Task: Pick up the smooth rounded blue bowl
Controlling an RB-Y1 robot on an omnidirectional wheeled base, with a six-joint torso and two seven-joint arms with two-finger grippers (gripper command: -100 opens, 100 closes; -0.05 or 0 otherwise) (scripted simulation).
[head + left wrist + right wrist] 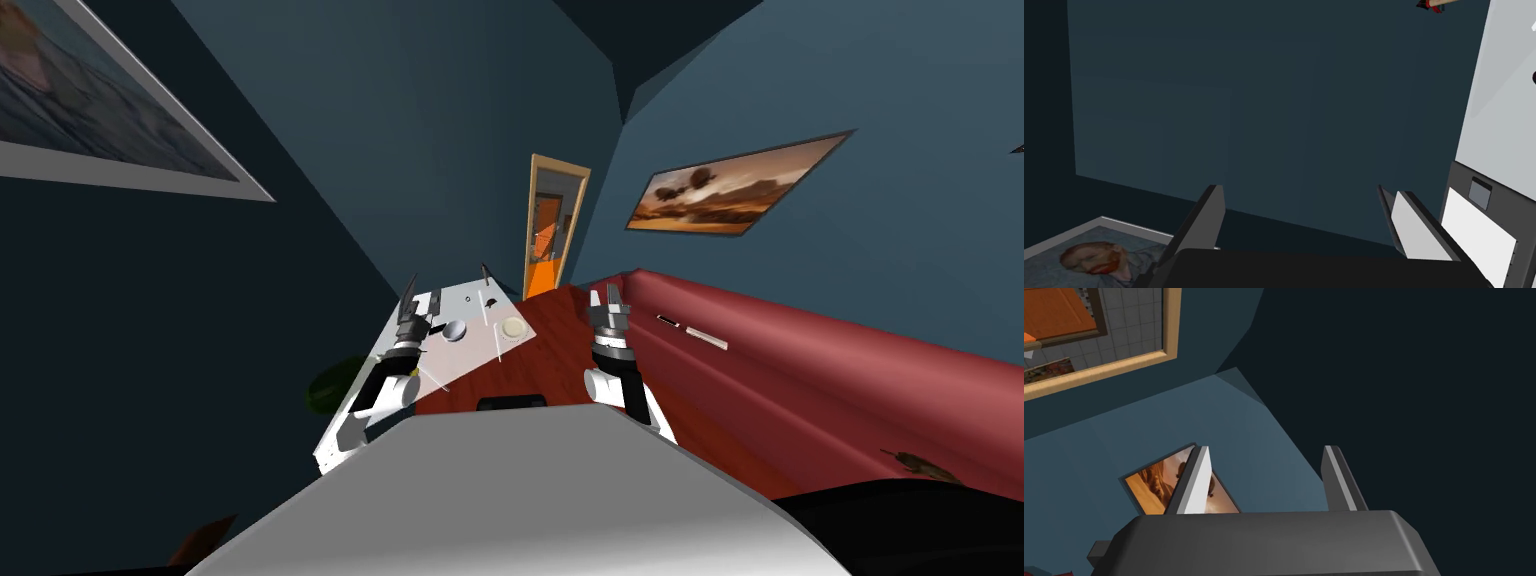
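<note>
Nothing lifted yet: the pale rounded bowl (456, 331) sits untouched on the white surface (470, 352), just right of the left gripper (421, 299). The right gripper (608, 297) hovers apart. Both jaws are open and empty.

Table: white table (452, 298), left of the red-brown floor (548, 352).
Dish: 1 cream round dish (514, 327) at the table's right edge.
Sofa: red sofa (800, 370) on the right, white strip (706, 337) on it.
Wall: sunset picture (735, 187) above the sofa; wood-framed doorway (555, 225) beyond the table.

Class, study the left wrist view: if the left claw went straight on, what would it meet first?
The open left claw points at the dark teal wall; nothing shows in between, though the distance is unclear.
</note>
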